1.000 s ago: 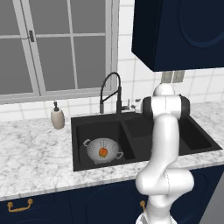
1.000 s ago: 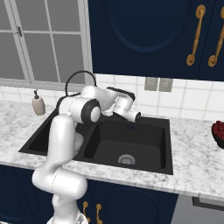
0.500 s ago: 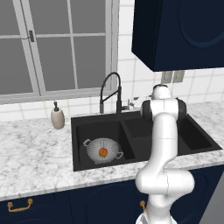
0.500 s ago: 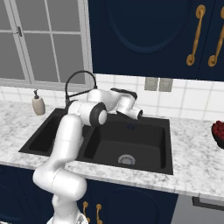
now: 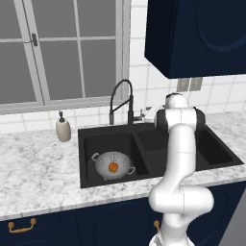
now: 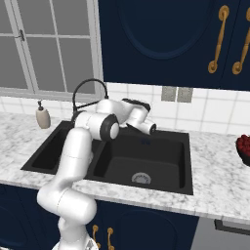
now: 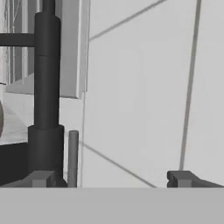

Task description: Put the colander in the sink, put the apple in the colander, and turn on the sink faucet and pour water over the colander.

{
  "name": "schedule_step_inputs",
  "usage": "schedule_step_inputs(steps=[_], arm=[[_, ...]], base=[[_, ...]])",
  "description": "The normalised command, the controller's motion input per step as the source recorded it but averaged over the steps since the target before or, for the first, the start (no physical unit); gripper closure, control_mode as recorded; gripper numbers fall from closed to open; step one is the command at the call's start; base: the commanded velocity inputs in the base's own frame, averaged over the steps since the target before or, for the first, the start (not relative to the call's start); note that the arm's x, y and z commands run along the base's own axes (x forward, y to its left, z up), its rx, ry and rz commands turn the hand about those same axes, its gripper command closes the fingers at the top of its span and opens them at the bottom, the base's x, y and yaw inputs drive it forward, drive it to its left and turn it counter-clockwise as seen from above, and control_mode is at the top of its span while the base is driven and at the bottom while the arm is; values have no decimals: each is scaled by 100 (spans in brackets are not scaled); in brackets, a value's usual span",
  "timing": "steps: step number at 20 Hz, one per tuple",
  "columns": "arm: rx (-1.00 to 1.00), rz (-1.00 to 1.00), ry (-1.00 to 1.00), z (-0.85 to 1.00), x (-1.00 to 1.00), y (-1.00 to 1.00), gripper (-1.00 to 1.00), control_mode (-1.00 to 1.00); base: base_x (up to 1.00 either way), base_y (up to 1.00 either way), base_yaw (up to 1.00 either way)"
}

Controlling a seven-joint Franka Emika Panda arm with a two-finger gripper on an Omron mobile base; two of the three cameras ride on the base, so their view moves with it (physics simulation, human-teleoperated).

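1. Colander [image 5: 113, 165] sits in the left basin of the sink [image 5: 89, 180] in the left base view, with the apple [image 5: 112, 166] resting inside it, so we judge the first two steps done. Both lie well away from our hand, lower and off toward the soap bottle [image 5: 63, 129] side. The sink faucet [image 5: 122, 100] stands at the back rim between the basins, its spout arching over the left basin, which suits pouring onto the colander. We see no water running yet.

2. From the right base view, our arm reaches across the right basin toward the back wall, and the hand [image 6: 149, 129] hangs just above the sink's rear edge, a little past the faucet base on the side away from the window [image 6: 49, 44]. We think it is placed there to get at the small side lever. A bowl of red fruit [image 6: 243, 146] sits on the counter [image 6: 219, 171], far off on the opposite side from the faucet.

3. Looking along the hand, the faucet's dark upright column stands close ahead, near one fingertip [image 7: 41, 178], and a thin grey rod [image 7: 73, 157], perhaps the lever, rises just beside it. The fingers stand wide apart, holding nothing, with tiled wall [image 7: 144, 87] behind the gap. Next we would need to shift toward that rod.
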Motion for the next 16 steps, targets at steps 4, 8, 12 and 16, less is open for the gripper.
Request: schedule_step_inputs(steps=[4, 8, 12, 16], arm=[[0, 0, 0, -16, 29, 13, -100, -100], [0, 0, 0, -28, 36, 3, -100, -100], [0, 0, 0, -27, 34, 3, -100, -100], [0, -2, 0, -13, 19, 0, -100, -100]], base=[[0, 0, 0], [0, 0, 0], [0, 0, 0], [0, 0, 0]])
